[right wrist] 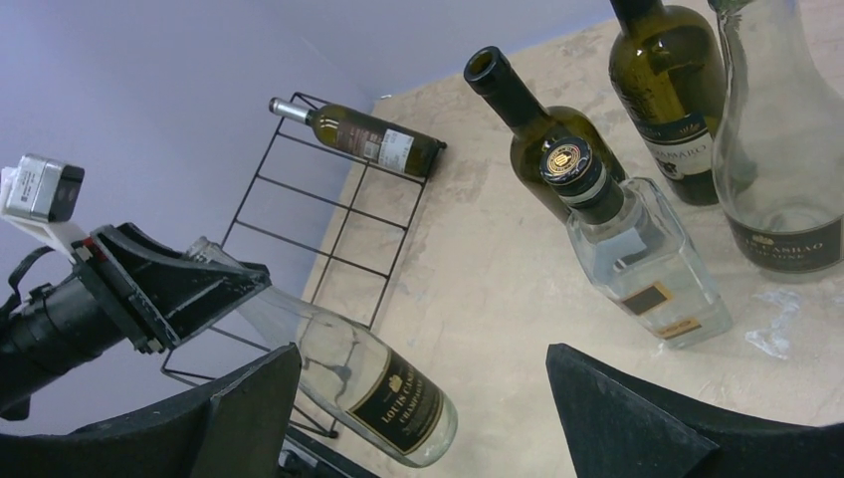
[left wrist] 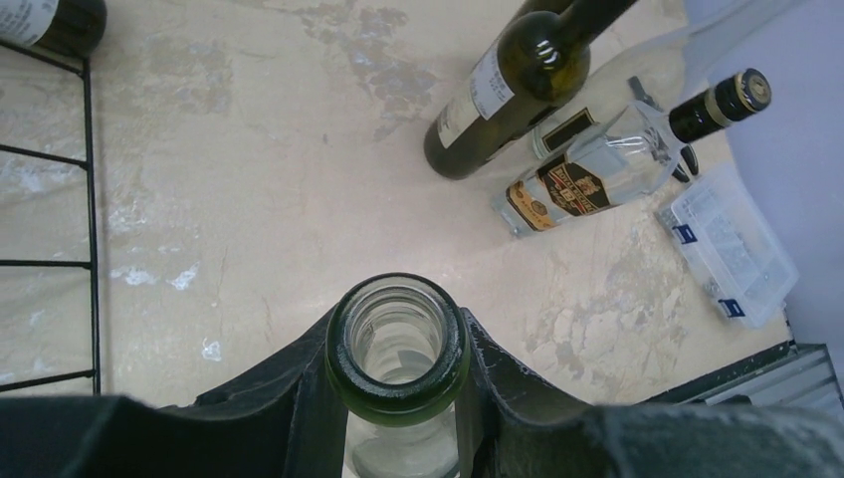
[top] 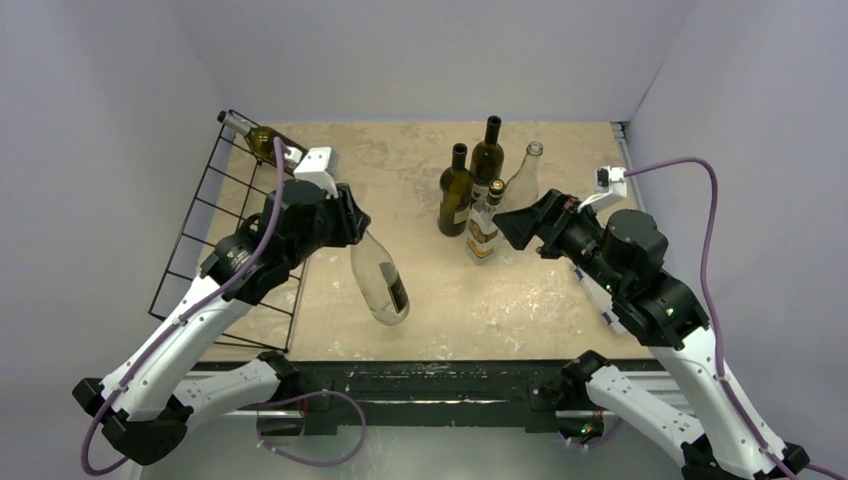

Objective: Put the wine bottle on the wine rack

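**Q:** Left gripper, state?
**A:** Clamped on the neck of the wine bottle, just under the lip. In the left wrist view a black finger presses each side of the green glass mouth.

**Q:** Bottle attitude?
**A:** Tilted. Top view, with 12 o'clock at the far wall: neck toward 11, heel toward 5. It is clear glass with a dark label near the heel. I cannot tell whether the heel touches the table.

**Q:** Position against the wine rack?
**A:** The rack lies at 9 o'clock of the bottle, along the table's left edge. The bottle is not on it and hangs over bare tabletop just beside the rack's right side. A racked bottle lies across the rack's far end, at about 11.

**Q:** Right gripper?
**A:** Jaws wide apart, holding nothing. It faces 9 o'clock toward a square clear bottle with a black cap, which stands just ahead of the fingers.

**Q:** Anything further out?
**A:** Standing beyond the square bottle, at 1 to 2 o'clock of the held one:
- a short dark green bottle
- a taller dark green bottle
- a clear empty bottle

A small clear parts box shows fully only in the left wrist view, near the table's edge.
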Action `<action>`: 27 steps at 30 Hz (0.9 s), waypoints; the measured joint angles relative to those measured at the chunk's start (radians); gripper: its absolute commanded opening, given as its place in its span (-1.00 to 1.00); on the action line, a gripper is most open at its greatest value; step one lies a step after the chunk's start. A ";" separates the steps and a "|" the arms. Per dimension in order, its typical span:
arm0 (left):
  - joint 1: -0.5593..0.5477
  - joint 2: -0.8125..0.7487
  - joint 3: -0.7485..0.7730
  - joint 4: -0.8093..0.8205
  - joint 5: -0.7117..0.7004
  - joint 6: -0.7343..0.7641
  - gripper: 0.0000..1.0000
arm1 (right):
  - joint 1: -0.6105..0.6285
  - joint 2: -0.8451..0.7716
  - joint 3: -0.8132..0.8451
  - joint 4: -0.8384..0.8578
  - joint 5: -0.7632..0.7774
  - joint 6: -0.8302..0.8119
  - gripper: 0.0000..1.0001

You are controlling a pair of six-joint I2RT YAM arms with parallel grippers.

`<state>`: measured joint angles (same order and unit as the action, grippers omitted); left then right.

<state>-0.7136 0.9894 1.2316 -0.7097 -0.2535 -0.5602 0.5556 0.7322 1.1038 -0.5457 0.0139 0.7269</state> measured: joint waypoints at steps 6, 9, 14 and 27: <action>0.141 -0.003 0.000 -0.029 0.076 -0.026 -1.00 | 0.000 0.008 0.000 0.000 0.002 -0.038 0.95; 0.204 -0.002 0.000 -0.030 0.113 -0.032 -1.00 | 0.000 0.009 0.000 0.000 0.004 -0.060 0.96; 0.338 -0.002 0.003 -0.030 0.179 -0.035 -1.00 | 0.000 0.021 0.002 -0.002 0.027 -0.103 0.96; 0.739 0.129 0.073 0.029 0.359 -0.084 -1.00 | 0.000 0.079 0.022 -0.005 0.127 -0.207 0.98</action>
<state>0.0257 1.1179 1.3048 -0.6804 0.1055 -0.6441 0.5560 0.8108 1.1259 -0.5507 0.1413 0.5198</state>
